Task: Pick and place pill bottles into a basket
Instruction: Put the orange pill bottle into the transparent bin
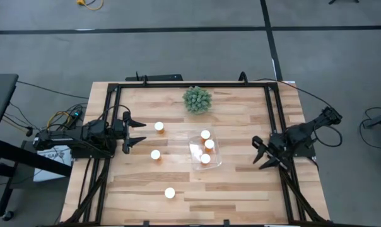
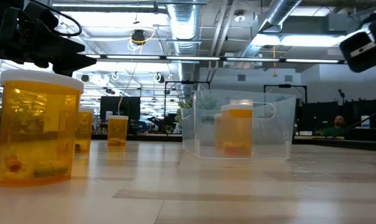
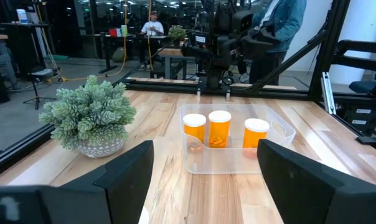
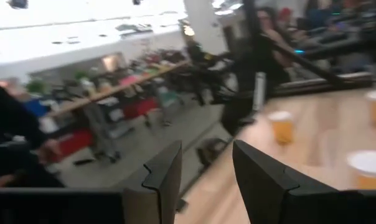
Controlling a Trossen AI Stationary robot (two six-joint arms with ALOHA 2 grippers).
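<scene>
Three amber pill bottles with white caps stand upright in the clear basket (image 1: pixel 217 162) at mid-table (image 1: pixel 205 134) (image 1: pixel 209 144) (image 1: pixel 205 159). They also show in the left wrist view (image 3: pixel 220 128). Three more stand on the wood left of the basket (image 1: pixel 159 127) (image 1: pixel 155 154) (image 1: pixel 169 193). My left gripper (image 1: pixel 139 131) is open and empty, level above the table, just left of the two nearer loose bottles and facing the basket (image 3: pixel 281 124). My right gripper (image 1: pixel 258 153) is open and empty, right of the basket.
A green spiky plant ball (image 1: pixel 197 99) in a small pot stands behind the basket toward the far edge. A black frame (image 1: pixel 190 84) runs around the table's edges. People stand and sit in the room beyond the table (image 3: pixel 281 25).
</scene>
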